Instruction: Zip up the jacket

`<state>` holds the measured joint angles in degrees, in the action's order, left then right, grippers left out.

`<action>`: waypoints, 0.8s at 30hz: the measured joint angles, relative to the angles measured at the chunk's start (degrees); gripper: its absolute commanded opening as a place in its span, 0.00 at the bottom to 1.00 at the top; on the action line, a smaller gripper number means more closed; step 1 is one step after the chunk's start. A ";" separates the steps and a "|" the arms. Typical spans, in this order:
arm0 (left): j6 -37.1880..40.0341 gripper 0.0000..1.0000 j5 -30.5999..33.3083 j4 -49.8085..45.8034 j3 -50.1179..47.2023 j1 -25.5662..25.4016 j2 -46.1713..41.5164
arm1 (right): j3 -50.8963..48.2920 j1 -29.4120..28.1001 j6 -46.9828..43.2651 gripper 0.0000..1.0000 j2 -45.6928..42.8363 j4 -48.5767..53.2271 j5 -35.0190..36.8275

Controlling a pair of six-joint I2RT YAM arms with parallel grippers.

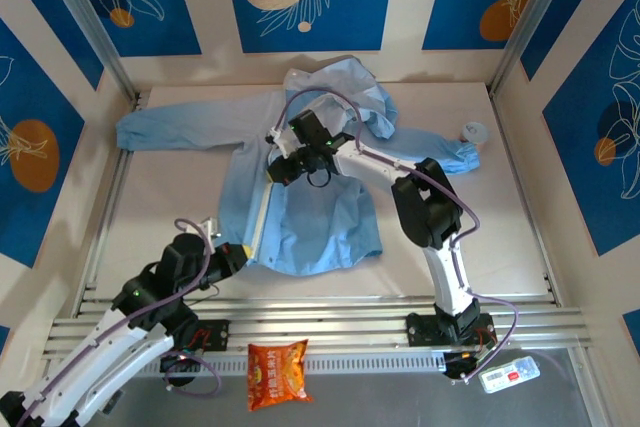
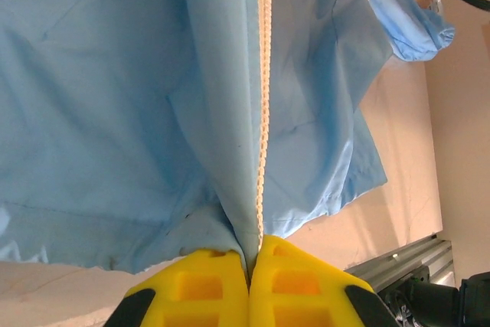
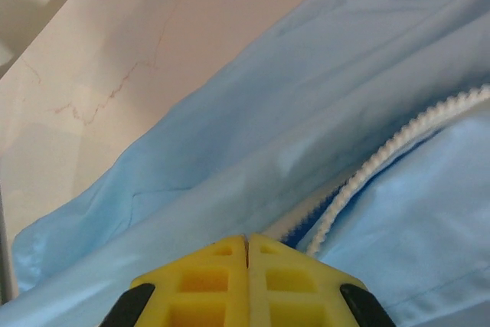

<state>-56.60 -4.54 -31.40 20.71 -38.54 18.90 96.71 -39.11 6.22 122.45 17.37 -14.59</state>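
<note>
I see my left hand (image 2: 251, 254) clenched on the jacket (image 2: 115, 112) hem by the zipper (image 2: 262, 112); my right hand (image 3: 246, 239) is clenched tight against the jacket farther up.

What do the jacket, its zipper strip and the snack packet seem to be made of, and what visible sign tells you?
The jacket looks like thin, matte light-blue fabric, perhaps a light synthetic: it creases and drapes softly. Its zipper strip has whitish teeth, probably plastic: no metallic glint. The snack packet looks like glossy orange plastic film: crinkled, with bright highlights.
</note>
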 measured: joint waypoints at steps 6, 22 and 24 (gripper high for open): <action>1.31 0.00 1.49 -3.43 3.48 0.04 -1.66 | 5.64 1.79 -0.52 0.00 2.62 1.73 -0.85; 1.36 0.00 -0.33 -12.79 4.52 0.00 -4.26 | 14.29 7.69 -1.84 0.02 5.92 2.23 1.53; -0.13 0.00 0.13 -12.81 3.04 0.00 -4.24 | 14.27 6.25 -1.27 0.07 5.92 3.41 0.48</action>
<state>-56.73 -4.40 -44.21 23.75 -38.54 14.66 110.98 -32.86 4.95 128.38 20.78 -14.11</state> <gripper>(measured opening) 0.039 0.047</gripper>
